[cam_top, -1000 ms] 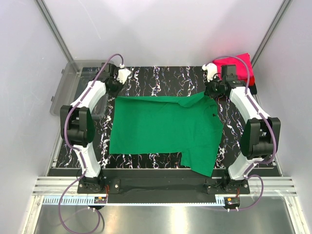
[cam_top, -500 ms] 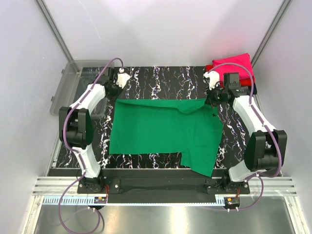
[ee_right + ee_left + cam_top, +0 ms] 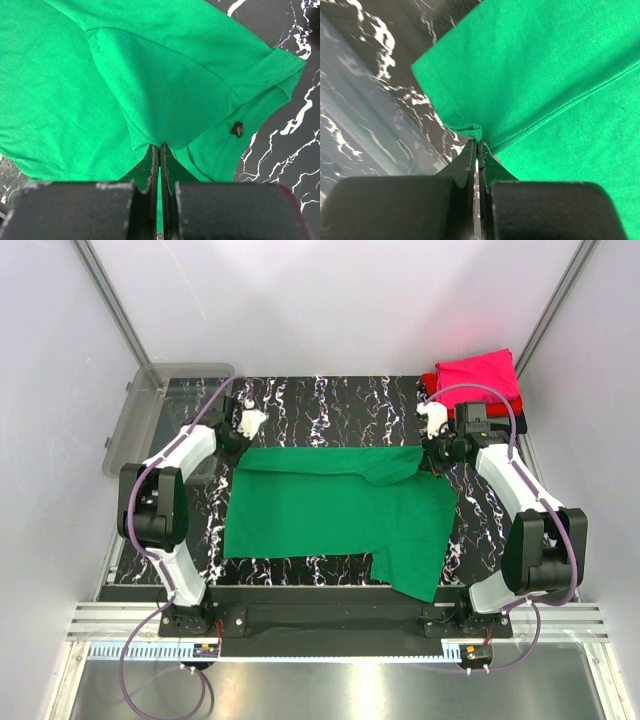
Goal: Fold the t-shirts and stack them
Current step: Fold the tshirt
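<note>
- Since the green t-shirt point(image 3: 330, 510) lies spread flat in the middle of the table point(image 3: 330, 405), each arm has taken one end of its far edge, which looks like the setup for a lengthwise fold.
- The left gripper point(image 3: 478, 147) is clamped tight on a little tuck of cloth right at the far-left hem corner, with the jaws together and fabric bunched at the tips.
- The right gripper point(image 3: 159, 147) is also closed, nipping a fold of green near the sleeve seam, with the collar tag just off to its right.
- My guess on why they hold the two ends: with the edge pulled taut between them it can travel as one straight line instead of sagging in the middle.
- Edge-wise, the near-right part of the shirt reaches down close to the table's near edge, so there isn't much slack there.
- The clear bin point(image 3: 140, 410) sits off the far-left corner, close to the left arm's elbow.
- The folded pile point(image 3: 480, 372) is at the far-right corner with pink on top, just behind the right wrist.
- Most of the open room is the bare strip beyond the shirt and the middle above it, so I'd bring the edge toward the near side.
</note>
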### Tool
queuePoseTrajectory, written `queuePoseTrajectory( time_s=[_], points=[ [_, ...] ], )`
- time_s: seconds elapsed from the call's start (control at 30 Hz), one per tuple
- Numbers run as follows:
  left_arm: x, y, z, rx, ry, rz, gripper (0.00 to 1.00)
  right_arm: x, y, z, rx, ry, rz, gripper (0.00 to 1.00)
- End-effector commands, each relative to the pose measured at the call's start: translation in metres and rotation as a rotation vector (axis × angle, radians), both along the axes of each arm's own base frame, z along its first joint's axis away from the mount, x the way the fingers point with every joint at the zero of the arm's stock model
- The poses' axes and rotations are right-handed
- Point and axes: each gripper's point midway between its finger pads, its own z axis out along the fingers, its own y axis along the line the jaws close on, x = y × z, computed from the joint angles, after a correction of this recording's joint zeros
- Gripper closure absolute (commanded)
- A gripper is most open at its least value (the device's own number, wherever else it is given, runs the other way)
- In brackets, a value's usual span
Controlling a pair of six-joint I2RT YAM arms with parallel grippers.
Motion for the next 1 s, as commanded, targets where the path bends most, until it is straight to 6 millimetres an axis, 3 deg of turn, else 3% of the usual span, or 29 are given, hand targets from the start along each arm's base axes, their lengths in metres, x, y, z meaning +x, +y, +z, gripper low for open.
queuePoseTrajectory(
  time_s=[0.0,0.23,0.3,0.37,0.4,0.5,0.6,0.7,0.97],
  points=[
    [-0.001,0.0,0.018,-0.026,-0.054,0.02,1.0,0.0,0.008,0.016,0.021,-0.043,0.023,1.0],
    [-0.013,0.002,0.008,-0.023,-0.021,0.026,0.99,-0.003,0.013,0.009,0.039,-0.011,0.037,1.0],
    [-0.017,0.003,0.008,-0.019,-0.018,0.03,0.91,-0.005,0.016,0.008,0.046,-0.002,0.045,1.0],
    [-0.019,0.003,0.016,-0.026,-0.037,0.03,0.87,-0.008,0.02,0.009,0.051,0.0,0.058,1.0],
    [-0.019,0.002,0.019,-0.028,-0.048,0.03,0.79,-0.009,0.022,0.009,0.052,0.0,0.062,1.0],
    [-0.013,-0.003,0.047,-0.056,-0.114,0.026,0.69,-0.013,0.026,0.009,0.054,0.004,0.079,1.0],
    [-0.002,-0.011,0.074,-0.065,-0.183,0.009,0.67,-0.014,0.028,0.008,0.055,0.004,0.09,1.0],
    [0.005,-0.017,0.075,-0.062,-0.183,-0.007,0.66,-0.012,0.029,0.006,0.056,0.006,0.095,1.0],
    [-0.002,-0.021,0.007,-0.019,0.03,-0.013,0.71,0.002,0.027,-0.006,0.027,0.023,0.083,1.0]
  ],
)
